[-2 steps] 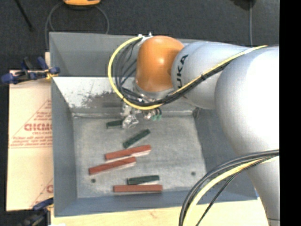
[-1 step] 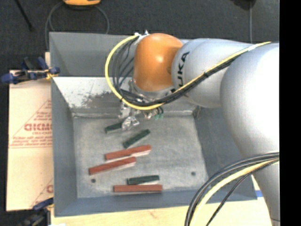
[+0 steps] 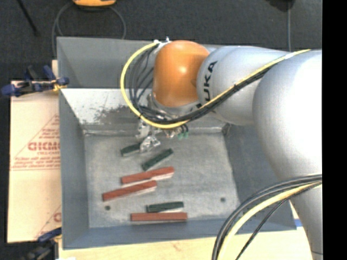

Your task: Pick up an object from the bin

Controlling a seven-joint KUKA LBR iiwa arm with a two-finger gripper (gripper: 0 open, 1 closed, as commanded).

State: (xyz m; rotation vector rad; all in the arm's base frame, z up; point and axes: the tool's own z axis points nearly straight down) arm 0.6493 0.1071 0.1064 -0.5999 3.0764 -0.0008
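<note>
My gripper (image 3: pixel 148 141) hangs low at the back of the bin floor, under the arm's wrist. Just left of it and below lies a short dark green stick (image 3: pixel 130 150), touching or nearly touching the gripper's tip. A second dark green stick (image 3: pixel 158 158) lies aslant just to the lower right of the gripper. Nothing shows held in the gripper.
Nearer the front lie two red-brown bars (image 3: pixel 147 175) (image 3: pixel 129 190) side by side and aslant, then a dark green stick (image 3: pixel 164 206) and a red-brown bar (image 3: pixel 158 217) by the front wall. The arm covers the bin's back right part.
</note>
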